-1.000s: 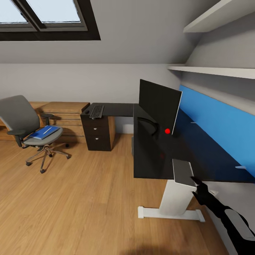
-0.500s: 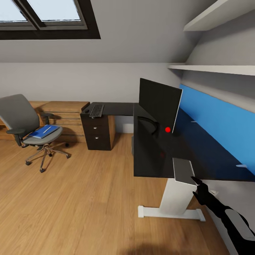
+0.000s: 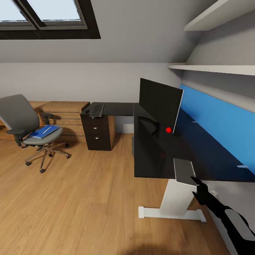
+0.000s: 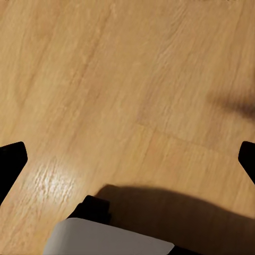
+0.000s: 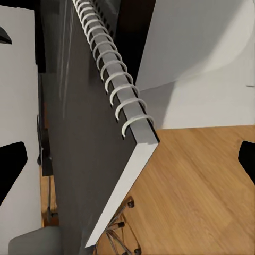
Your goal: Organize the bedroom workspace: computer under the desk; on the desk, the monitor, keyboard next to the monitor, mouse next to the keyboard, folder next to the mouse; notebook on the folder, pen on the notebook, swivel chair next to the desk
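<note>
The right gripper (image 3: 196, 183) is open around the grey spiral notebook (image 3: 183, 171), not yet holding it, at the near edge of the desk (image 3: 156, 156). The left gripper (image 4: 127, 159) hangs spread above the floor (image 4: 127, 79).

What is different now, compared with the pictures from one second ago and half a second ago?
Almost nothing changed. The whole head view shifted very slightly, so the camera moved, not the things. The right gripper is still open around the notebook at the near edge of the desk. The monitor, keyboard, swivel chair and folder stayed in place.
</note>
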